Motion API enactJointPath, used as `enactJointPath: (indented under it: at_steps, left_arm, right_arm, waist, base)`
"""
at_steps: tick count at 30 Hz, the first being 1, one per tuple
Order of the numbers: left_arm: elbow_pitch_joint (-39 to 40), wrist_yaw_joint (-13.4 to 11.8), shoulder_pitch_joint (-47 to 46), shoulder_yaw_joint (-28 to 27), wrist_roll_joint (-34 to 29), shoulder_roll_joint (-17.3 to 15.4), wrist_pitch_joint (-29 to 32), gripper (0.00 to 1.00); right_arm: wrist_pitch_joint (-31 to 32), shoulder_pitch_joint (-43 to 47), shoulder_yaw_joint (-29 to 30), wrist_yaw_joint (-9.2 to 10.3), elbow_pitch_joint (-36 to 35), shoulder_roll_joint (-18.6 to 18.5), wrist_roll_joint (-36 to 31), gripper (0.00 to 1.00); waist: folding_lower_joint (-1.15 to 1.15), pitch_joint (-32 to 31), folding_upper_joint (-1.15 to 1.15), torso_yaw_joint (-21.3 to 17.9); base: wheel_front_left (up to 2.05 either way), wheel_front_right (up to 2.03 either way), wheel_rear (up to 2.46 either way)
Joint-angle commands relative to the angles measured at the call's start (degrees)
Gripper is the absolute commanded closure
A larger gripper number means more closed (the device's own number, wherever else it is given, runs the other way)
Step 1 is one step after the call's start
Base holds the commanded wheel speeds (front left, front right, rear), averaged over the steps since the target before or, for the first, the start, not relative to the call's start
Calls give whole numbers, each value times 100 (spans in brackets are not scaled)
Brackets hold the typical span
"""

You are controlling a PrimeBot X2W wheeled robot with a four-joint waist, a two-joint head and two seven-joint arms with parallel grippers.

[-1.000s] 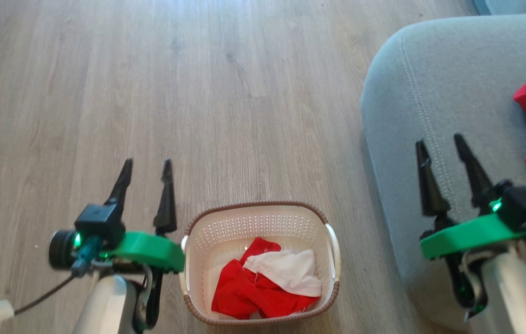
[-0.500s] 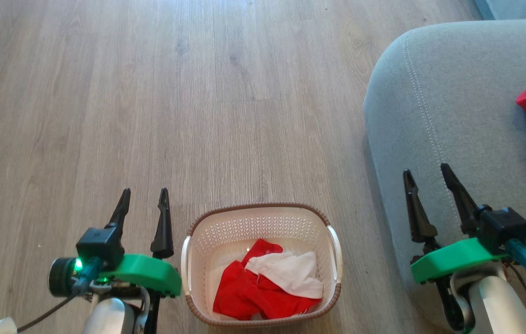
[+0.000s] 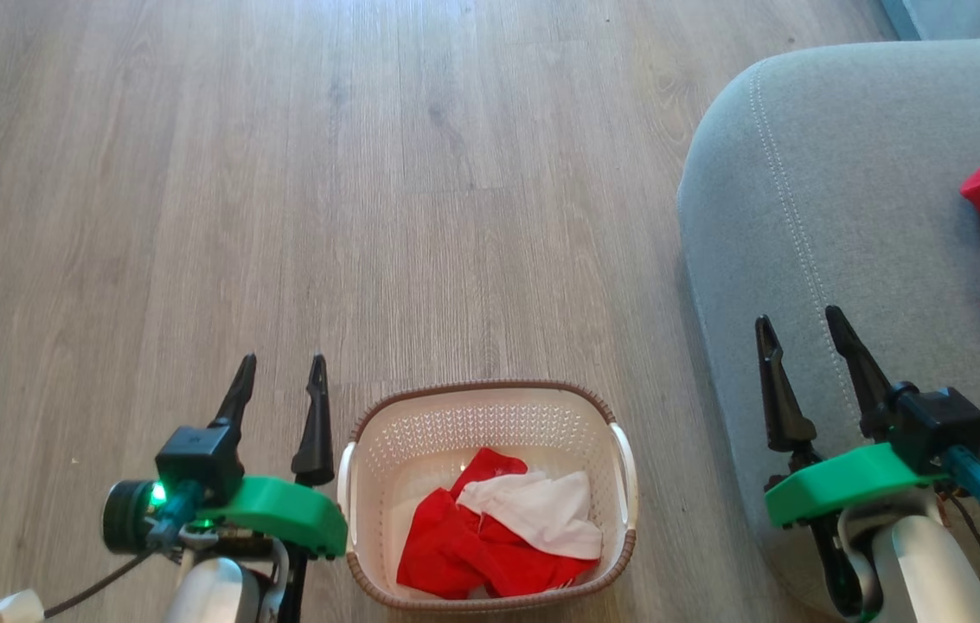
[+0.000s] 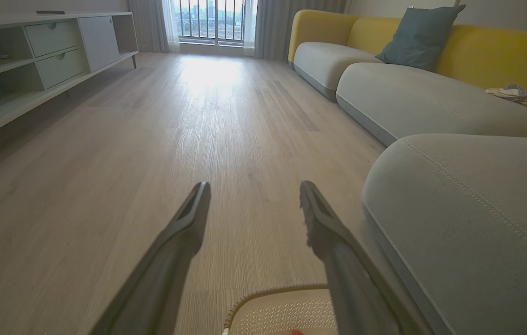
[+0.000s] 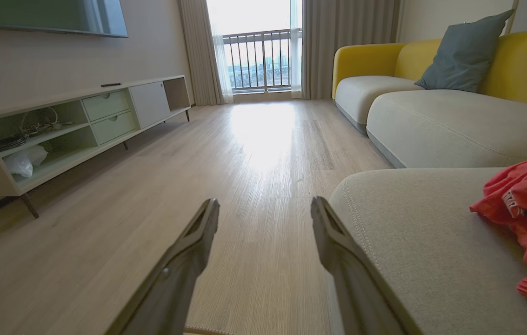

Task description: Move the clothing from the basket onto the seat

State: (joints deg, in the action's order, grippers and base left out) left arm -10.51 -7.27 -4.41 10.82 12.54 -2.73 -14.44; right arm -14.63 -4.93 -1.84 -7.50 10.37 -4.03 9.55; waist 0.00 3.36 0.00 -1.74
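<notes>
The left gripper (image 3: 283, 358) and right gripper (image 3: 798, 313) are spread wide, holding nothing (soft red clothes (image 3: 455, 545) lie in the cream plastic basket (image 3: 455, 424)).

Left gripper (image 4: 255, 186) spread; basket (image 4: 282, 311) holds red, perhaps clothing (image 4: 295, 332)

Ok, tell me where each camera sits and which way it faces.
Head view: on the head, looking down at basket and floor; left gripper and right gripper show.
Left wrist view: left wrist, facing along the floor toward the window; the left fingers show.
Right wrist view: right wrist, same heading; the right fingers show.
Shared: all three see the seat.
</notes>
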Motion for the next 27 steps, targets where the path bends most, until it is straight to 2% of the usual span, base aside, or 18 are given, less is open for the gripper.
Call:
enactJointPath:
  at_steps: [1,20,27]
  left_arm:
    - [135,-31,-156,-168,-7,-15,-56,0]
    - [123,-12,-153,-126,-5,-15,-56,0]
    - [136,28,-186,-97,-38,-15,-56,0]
  right_arm:
    - [-37,-46,-84,1,-187,-4,-35,0]
    - [-37,-74,-77,1,-194,-13,-64,0]
    - [-37,-145,-47,1,-238,-11,-95,0]
  waist:
    - [0,-9,0,1]
    - [0,-15,0,-13]
    - [0,193,0,-142]
  base:
    - [0,0,0]
    - [0,0,0]
    - [0,0,0]
